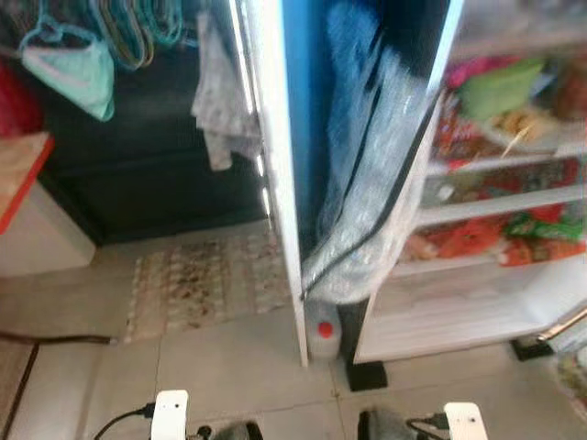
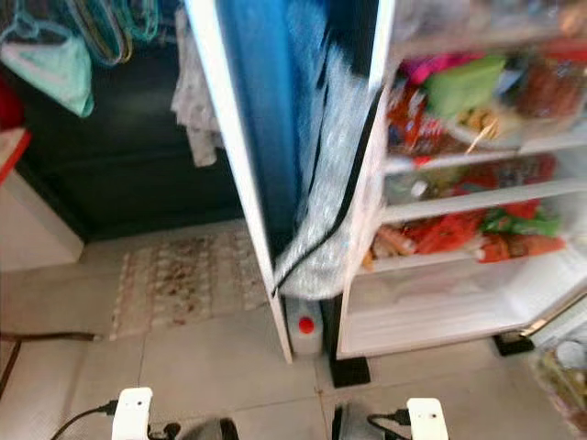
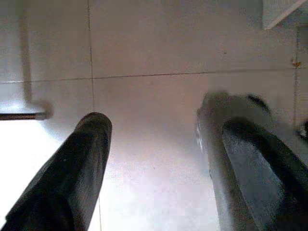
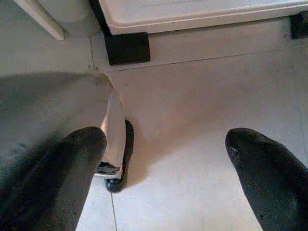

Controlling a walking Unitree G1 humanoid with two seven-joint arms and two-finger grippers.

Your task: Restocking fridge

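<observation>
Head views are motion-blurred; I can read no label or writing anywhere.

Nearest: both arms hang low over the pale tiled floor [image 3: 144, 48]. Left hand [image 3: 161, 168] is empty, its two black fingers [image 3: 72, 178] spread wide, pointing down at bare tile and touching nothing. Right hand [image 4: 166, 178] is likewise empty, fingers [image 4: 267, 178] wide apart above the tile. In the right wrist view I see a grey rounded body part of the robot and a small dark foot just beside it; farther on, the fridge's black foot block [image 4: 127, 47] and its white bottom edge.

Middle distance: a small clear bottle with a red cap [image 1: 324, 337] stands upright on the floor in the gap at the base of the open fridge door [image 1: 275, 165]. The door is swung out edge-on towards me, long axis vertical, with crumpled silvery plastic sheeting [image 1: 367, 202] hanging between it and the cabinet.

Right of that: the fridge [image 1: 477, 312] stands open, facing me. Its white shelves run horizontally, packed with red, orange and green packets [image 1: 495, 234]; the bottom drawer is white.

Farther left: a patterned floor mat [image 1: 206, 280], a dark cabinet [image 1: 138, 174] behind it, and clothes on hangers [image 1: 73, 69] above. A beige worktop with a red edge [image 1: 23, 183] shows at far left.
</observation>
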